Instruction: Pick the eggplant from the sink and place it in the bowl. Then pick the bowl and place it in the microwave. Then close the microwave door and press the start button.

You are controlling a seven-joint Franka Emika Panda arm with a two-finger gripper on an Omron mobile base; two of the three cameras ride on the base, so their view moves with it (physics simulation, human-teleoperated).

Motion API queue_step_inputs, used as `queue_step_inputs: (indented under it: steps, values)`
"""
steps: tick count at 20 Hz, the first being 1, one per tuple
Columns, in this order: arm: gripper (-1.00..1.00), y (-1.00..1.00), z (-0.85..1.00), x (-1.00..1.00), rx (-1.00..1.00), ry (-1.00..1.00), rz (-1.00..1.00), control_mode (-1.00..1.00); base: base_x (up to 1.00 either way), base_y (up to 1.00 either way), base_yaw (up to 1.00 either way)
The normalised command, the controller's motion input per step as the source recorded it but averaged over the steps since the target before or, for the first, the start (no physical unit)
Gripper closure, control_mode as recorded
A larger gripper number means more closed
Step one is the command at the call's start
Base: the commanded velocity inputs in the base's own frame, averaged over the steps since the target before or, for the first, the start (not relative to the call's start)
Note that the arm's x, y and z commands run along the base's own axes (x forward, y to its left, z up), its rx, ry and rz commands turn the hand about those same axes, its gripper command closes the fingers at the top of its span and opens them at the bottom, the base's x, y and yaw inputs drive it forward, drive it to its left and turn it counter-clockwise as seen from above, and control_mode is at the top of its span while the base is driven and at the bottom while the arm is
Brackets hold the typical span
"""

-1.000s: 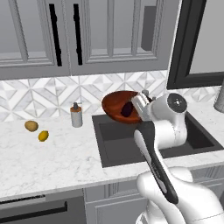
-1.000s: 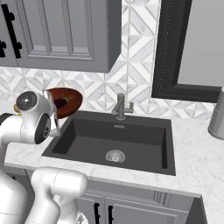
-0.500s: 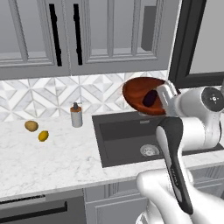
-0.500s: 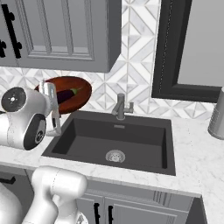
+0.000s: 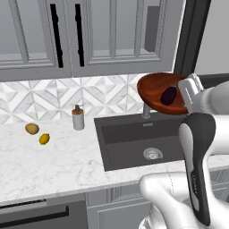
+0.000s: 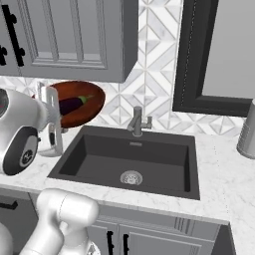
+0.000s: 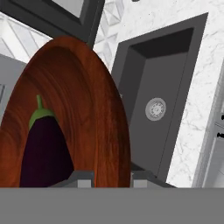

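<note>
The reddish-brown wooden bowl (image 5: 156, 89) hangs tilted in the air above the back of the dark sink (image 5: 134, 143), near the faucet (image 5: 146, 110). My gripper (image 5: 188, 96) is shut on the bowl's rim. Inside the bowl lies the dark purple eggplant (image 5: 168, 95) with its green stem cap. In the right base view the bowl (image 6: 87, 97) and eggplant (image 6: 72, 104) sit left of the sink (image 6: 99, 164), with the gripper (image 6: 51, 107) at the rim. The hand view has the bowl (image 7: 87, 100) close up, the eggplant (image 7: 43, 148) low in it, and the rim between my fingertips (image 7: 81, 179). A window (image 6: 219, 50) is at the upper right.
A tan potato (image 5: 31, 129), a yellow lemon (image 5: 44, 139) and a soap dispenser (image 5: 78, 118) stand on the marble counter left of the sink. A grey canister (image 6: 247, 132) is at the far right. Grey wall cabinets (image 5: 89, 36) hang above the counter.
The arm has swung the bowl with the eggplant to the right and slightly upward, from over the sink's left edge toward its back right.
</note>
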Motion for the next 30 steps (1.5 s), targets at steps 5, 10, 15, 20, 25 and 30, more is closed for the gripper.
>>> queue_step_inputs:
  steps: [5,10,15,20,25,30]
  values:
    - [1.00,0.08,0.36,-0.43,0.00,0.00,0.00,-1.00,0.00,0.00,0.00]
    - [1.00,0.09,0.33,-0.26,0.00,0.00,0.00,1.00,0.00,0.00,0.00]
    - [1.00,0.00,0.00,0.00,0.00,0.00,0.00,1.00,-0.43,-0.11,-0.06]
    - [1.00,0.00,0.00,0.00,0.00,0.00,0.00,1.00,-0.65,0.57,0.28]
    - [1.00,0.00,0.00,0.00,0.00,0.00,0.00,1.00,0.00,0.65,0.73]
    - [1.00,0.00,0.00,0.00,0.00,0.00,0.00,1.00,0.00,0.39,0.84]
